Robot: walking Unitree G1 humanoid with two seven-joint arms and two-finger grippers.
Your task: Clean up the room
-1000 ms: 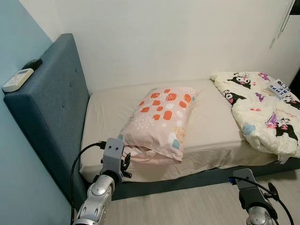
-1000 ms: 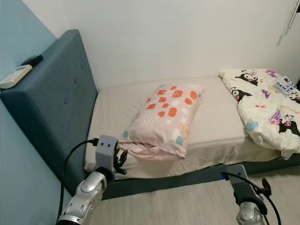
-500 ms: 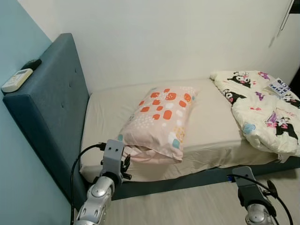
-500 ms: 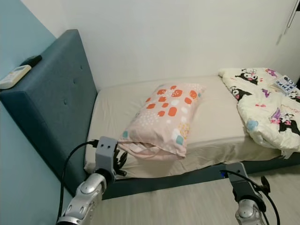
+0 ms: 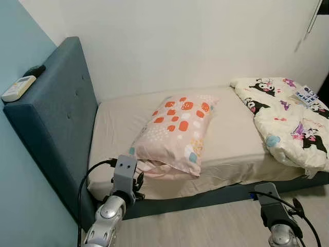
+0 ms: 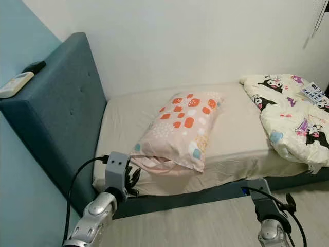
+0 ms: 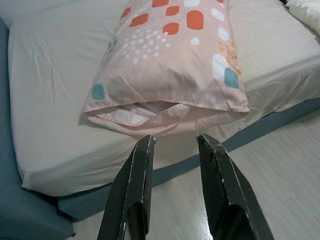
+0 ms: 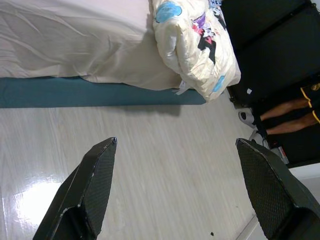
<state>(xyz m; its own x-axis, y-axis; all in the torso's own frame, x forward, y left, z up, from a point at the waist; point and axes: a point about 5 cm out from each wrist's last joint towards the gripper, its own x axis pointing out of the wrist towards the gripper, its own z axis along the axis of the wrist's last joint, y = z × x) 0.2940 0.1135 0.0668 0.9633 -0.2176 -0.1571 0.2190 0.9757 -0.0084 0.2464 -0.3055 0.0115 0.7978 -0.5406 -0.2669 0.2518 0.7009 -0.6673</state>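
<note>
Pillow [image 5: 175,135] lies mid-bed [image 5: 231,128], open end toward the near edge. Left hand [image 7: 174,145] just short of that end, fingers narrow, empty. Right hand [image 8: 177,150] over floor [image 8: 150,165], wide, empty. Blanket [image 5: 288,118] at 3 o'clock; remote [image 5: 18,88] on headboard [image 5: 56,118], 9 o'clock.

Matt cloth pillow [image 5: 176,135], woven-fabric headboard [image 5: 54,126], seemingly glossy wood-look floor [image 8: 150,165].

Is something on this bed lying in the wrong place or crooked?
Yes. The pillow lies askew mid-mattress, away from the headboard, its open end at the bed's edge. The blanket is bunched at the far end, not spread.
</note>
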